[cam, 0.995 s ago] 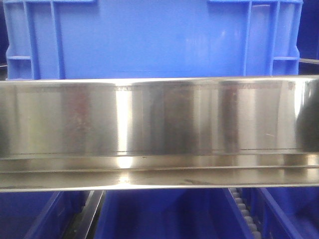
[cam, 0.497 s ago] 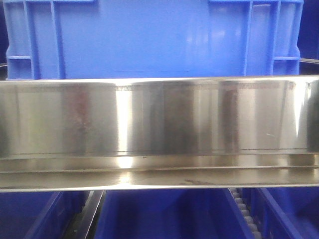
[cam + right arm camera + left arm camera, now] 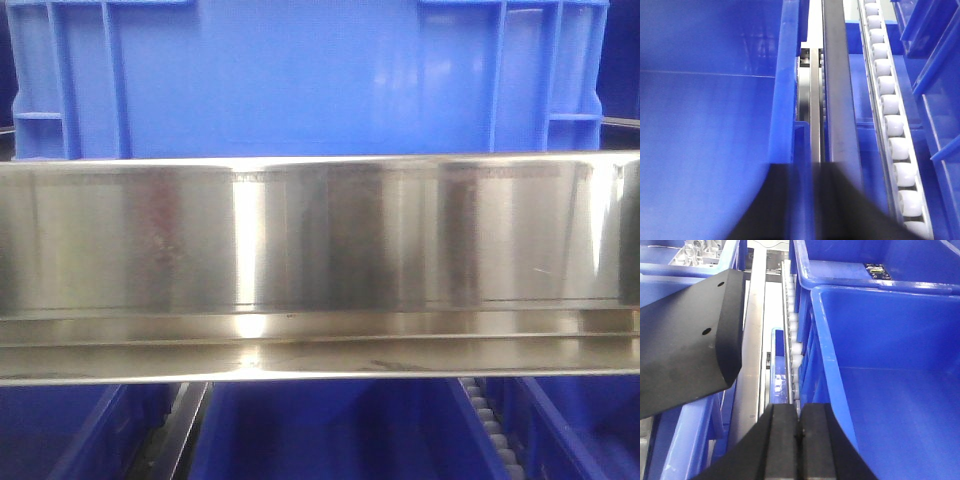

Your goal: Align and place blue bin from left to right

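Placement is judged to be near its end. On the front view the blue bin (image 3: 300,80) is seen standing squarely behind and above a polished steel rail (image 3: 320,240), its ribbed corners close to both edges of the picture. More bins (image 3: 320,430) are seen on the level below.

The bin appears to be flanked from both sides, probably so that it can be nudged along and squared up rather than lifted. The left fingers (image 3: 782,440) are pressed together with no gap between them. They are held just outside the bin's left wall, over the roller track (image 3: 794,347). A black panel (image 3: 685,350) is tilted across the upper left of that view. The right fingers (image 3: 840,205) are blurred at the bottom of their view, beside the bin's right wall. Whether they are spread or pinching the rim cannot be told.

Compared with a second ago, the bin is not seen to have shifted against the rail. Only a dark reflection at the rail's right end has shrunk almost to nothing, which suggests that something on that side has been drawn away.
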You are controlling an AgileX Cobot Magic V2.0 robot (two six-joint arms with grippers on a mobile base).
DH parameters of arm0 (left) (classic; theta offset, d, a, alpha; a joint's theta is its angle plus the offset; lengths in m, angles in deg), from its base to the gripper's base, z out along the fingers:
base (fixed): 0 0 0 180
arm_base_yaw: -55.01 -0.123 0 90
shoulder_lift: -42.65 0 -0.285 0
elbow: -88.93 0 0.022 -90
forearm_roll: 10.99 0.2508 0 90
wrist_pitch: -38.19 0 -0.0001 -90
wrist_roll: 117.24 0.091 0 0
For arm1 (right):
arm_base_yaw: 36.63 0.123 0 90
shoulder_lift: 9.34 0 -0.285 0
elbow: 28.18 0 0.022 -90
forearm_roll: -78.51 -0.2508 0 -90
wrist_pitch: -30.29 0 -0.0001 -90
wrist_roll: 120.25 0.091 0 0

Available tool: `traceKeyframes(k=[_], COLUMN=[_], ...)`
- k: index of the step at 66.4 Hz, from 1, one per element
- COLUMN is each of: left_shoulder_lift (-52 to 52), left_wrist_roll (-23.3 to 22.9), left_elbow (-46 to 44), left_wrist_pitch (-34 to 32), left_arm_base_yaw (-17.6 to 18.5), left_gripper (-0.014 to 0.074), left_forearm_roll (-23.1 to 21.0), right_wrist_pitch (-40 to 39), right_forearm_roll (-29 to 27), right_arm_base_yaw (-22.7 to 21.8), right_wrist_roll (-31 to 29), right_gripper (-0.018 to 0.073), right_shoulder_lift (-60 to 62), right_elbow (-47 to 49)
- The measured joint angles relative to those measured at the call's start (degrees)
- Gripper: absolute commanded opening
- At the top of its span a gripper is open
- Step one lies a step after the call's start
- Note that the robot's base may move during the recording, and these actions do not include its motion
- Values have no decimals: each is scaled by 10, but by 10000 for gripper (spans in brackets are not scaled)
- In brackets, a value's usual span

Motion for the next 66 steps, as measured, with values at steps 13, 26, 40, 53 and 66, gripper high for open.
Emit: traceKeyframes(k=[13, 26, 40, 53, 66], left_shoulder_lift=[0, 0, 0, 0, 0], left_wrist_roll=[0, 0, 0, 0, 0], left_elbow=[0, 0, 0, 0, 0], left_wrist_pitch=[1, 1, 2, 2, 3], left_arm_base_yaw=[0, 0, 0, 0, 0], left_gripper=[-111, -111, -111, -111, -111], left_forearm_roll=[0, 0, 0, 0, 0], right_wrist_pitch=[0, -2, -8, -10, -14], right_forearm_roll=[-2, -2, -3, -4, -4], right_arm_base_yaw=[0, 0, 0, 0, 0], right_wrist_roll=[9, 18, 19, 22, 24], right_gripper=[258, 256, 256, 256, 256], right_shoulder_lift=[-2, -21, -46, -61, -62], right_elbow=[0, 2, 2, 2, 2])
